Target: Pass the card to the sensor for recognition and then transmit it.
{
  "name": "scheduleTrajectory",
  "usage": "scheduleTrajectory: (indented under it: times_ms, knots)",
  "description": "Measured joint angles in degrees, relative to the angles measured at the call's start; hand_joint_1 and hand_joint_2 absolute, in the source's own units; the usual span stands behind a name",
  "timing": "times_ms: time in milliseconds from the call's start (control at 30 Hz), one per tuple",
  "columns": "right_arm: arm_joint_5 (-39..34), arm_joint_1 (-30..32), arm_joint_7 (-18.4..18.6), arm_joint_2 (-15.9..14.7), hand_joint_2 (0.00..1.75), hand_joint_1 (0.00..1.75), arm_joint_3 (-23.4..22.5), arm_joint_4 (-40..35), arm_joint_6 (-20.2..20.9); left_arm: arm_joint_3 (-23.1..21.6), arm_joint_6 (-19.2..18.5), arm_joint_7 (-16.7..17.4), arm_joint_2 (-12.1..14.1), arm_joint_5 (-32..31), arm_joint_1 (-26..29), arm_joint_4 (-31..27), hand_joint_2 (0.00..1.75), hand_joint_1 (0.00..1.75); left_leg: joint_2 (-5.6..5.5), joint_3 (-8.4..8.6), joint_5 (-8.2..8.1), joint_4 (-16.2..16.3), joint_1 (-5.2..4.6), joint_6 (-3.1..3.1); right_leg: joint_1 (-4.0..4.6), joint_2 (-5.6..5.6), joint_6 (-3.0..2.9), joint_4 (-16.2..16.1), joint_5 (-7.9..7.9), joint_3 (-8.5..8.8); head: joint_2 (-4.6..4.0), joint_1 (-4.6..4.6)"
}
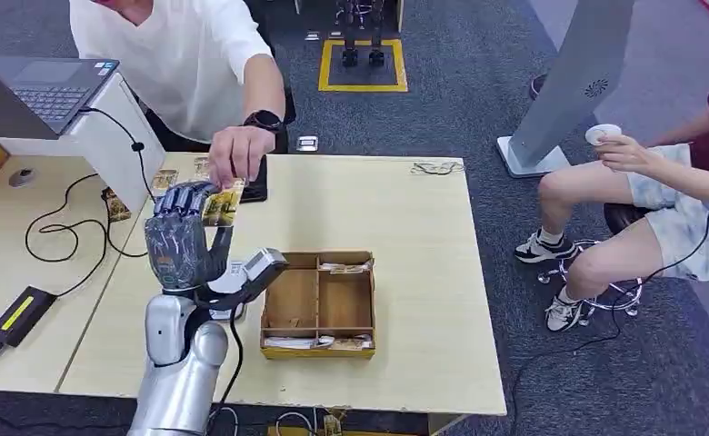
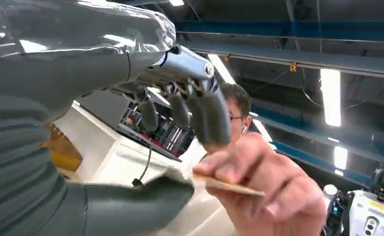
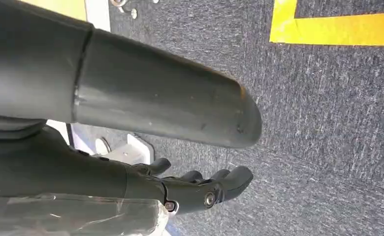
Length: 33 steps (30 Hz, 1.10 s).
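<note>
Head view shows the left hand (image 1: 183,238) raised over the table (image 1: 405,218), fingers upright, with the card (image 1: 223,205) at its fingertips. A person's hand (image 1: 239,154) reaches in from 12 o'clock and has hold of the same card. Left wrist view puts the card (image 2: 228,186) between the robot's thumb (image 2: 145,204) and dark fingers (image 2: 207,115), with the person's fingers (image 2: 259,182) pinching its far end; whether the robot's thumb presses the card or merely lies under it cannot be told.

At 4 o'clock from the left hand sits a wooden tray (image 1: 318,303) with compartments, cards lying in its near and far strips. A laptop (image 1: 46,86) stands on a white box at 10 o'clock. A seated person (image 1: 660,195) is at 3 o'clock, well apart from the table.

Right wrist view shows the right hand (image 3: 200,184) hanging over grey carpet, fingers open and extended with nothing in them.
</note>
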Motion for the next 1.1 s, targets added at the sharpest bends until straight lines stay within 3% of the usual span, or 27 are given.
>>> scheduleTrajectory:
  times_ms: [300, 767, 867, 967, 1100]
  knots:
    - [0.0, 0.2, 0.1, 0.0, 0.0, 0.0, 0.6, 0.0, -0.2, -2.2, 0.0, 3.0, 0.5, 1.6, 0.0, 1.4, 1.75, 1.75, 0.0, 0.01, 0.0, 0.0, 0.0, 0.0, 0.0, 0.0, 0.0, 0.0, 0.0, 0.0, 0.0, -0.02]
    - [0.0, 0.3, 0.0, -0.1, 0.0, 0.0, 1.3, -0.2, -0.2, -3.2, 0.1, 0.8, 1.3, 1.8, 0.1, 1.6, 1.75, 1.75, 0.0, 0.0, 0.0, 0.0, 0.0, 0.0, 0.0, 0.0, 0.0, 0.0, 0.0, 0.01, 0.0, 0.0]
    - [0.0, 0.3, 0.0, -0.1, 0.0, 0.0, 1.3, -0.2, -0.2, -3.2, 0.1, 2.2, 1.5, 0.7, 0.1, 1.6, 1.75, 1.75, 0.0, -0.01, 0.0, 0.0, 0.0, 0.0, 0.0, -0.01, 0.0, 0.0, 0.0, 0.02, 0.0, 0.0]
    - [0.0, 0.3, 0.0, -0.2, 0.0, 0.0, 1.4, -0.2, -0.2, -3.2, 0.0, 6.5, 2.6, -1.9, 0.2, 1.9, 1.75, 1.75, 0.01, 0.0, 0.0, 0.0, 0.0, 0.0, 0.0, 0.0, 0.0, 0.0, 0.0, 0.01, 0.0, 0.0]
    - [0.0, 0.3, 0.1, -0.3, 0.0, 0.0, 1.5, -0.2, -0.2, -3.2, 0.0, 7.7, 4.0, -3.1, 0.4, 3.2, 1.75, 1.75, -0.01, -0.01, 0.0, 0.0, 0.0, 0.0, 0.0, -0.01, 0.0, 0.0, 0.0, 0.01, 0.0, -0.02]
